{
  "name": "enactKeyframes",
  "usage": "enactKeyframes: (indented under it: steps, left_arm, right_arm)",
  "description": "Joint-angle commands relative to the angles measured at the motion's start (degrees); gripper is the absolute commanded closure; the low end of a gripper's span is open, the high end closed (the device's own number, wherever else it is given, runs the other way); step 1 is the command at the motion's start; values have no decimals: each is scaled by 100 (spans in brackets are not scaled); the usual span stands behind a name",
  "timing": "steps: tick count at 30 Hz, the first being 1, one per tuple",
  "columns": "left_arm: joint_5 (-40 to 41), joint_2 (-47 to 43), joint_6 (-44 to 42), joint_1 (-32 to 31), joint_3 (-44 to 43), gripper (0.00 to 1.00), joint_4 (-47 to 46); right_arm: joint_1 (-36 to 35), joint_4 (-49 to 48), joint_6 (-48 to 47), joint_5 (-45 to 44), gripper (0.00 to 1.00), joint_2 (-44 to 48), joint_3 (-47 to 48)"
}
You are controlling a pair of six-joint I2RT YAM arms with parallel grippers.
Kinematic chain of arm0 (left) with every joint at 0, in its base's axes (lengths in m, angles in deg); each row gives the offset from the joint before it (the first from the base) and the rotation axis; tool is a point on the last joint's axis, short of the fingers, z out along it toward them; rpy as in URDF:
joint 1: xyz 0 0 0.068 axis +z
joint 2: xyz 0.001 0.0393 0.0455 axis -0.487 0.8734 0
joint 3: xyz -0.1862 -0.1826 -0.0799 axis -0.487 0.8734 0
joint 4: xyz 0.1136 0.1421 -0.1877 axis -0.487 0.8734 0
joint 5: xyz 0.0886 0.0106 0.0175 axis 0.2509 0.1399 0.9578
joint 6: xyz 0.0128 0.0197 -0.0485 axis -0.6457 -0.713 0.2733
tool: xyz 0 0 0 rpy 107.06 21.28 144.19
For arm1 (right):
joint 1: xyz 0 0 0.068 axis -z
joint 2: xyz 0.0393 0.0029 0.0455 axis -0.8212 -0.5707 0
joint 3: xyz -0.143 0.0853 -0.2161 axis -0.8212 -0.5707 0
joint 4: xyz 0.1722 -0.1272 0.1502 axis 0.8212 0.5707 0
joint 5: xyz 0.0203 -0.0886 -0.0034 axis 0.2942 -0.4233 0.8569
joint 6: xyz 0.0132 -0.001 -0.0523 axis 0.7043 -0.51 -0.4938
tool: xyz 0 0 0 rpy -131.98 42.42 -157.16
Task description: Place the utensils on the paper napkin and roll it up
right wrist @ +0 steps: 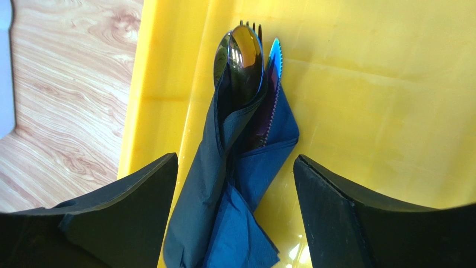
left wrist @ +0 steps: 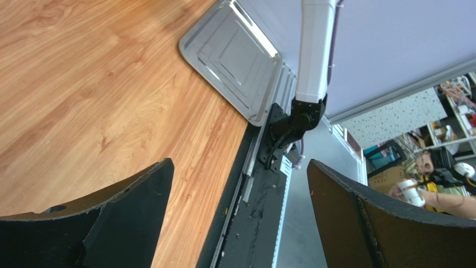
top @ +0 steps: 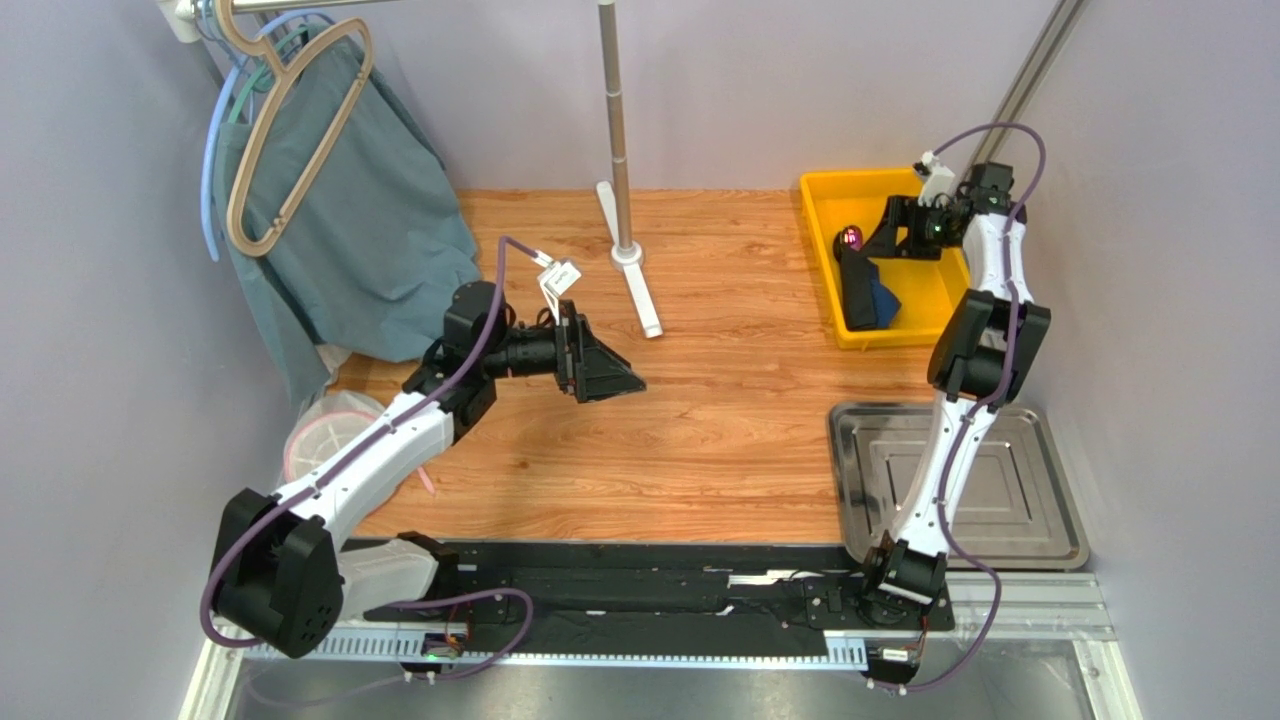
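Your right fingers [right wrist: 128,212] stand wide astride the dark blue bundle [right wrist: 212,184] of utensils [right wrist: 240,50], which lies in the yellow bin [right wrist: 363,111]. Your left fingers [left wrist: 123,212] hang wide over the surface [left wrist: 84,84]. No flat paper napkin shows. Rolling looks done, so lift the right arm straight clear.

The bundle [right wrist: 223,190] runs off the bottom edge of the right wrist view. Its folds hide the handles of the spoon [right wrist: 241,56], fork [right wrist: 251,24] and knife [right wrist: 274,58]. Only the fork's tine tips show, behind the spoon. From above, the right arm [top: 984,338] covers part of the tray [top: 1037,495], and what the bundle holds is too small to tell.
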Motion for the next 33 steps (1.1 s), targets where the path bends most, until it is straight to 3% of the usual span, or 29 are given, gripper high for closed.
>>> enactKeyframes:
  steps: [1,7,11,17,22,26,33]
  left_arm:
    - [226,21,-736,157,-675,1,1190]
    - [1254,731,-2143,482,-2573,1,4599]
    - [1868,1199,-2857,710,-3699,1,5932]
    - [2616,1006,-3324,834,-4087,1,6259]
    - [3038,673,-3385,834,-3561,1,6172]
    - [3441,382,-3465,843,-2893,1,5926]
    - [3750,101,-3579,843,-2645,1,5907]
  right_arm:
    - [81,-211,204,31,17,777,272]
    - [73,17,477,295,10,1884,-159]
    - [3,237,644,427,5,2788,-800]
    - [-621,422,591,-196,1,4625,-2784]
    - [-1446,265,723,-960,0,6126,-4794]
    - [-1790,-104,1064,-1225,0,6823,-6096]
    - [-1843,-193,1146,-1304,0,7465,-6822]
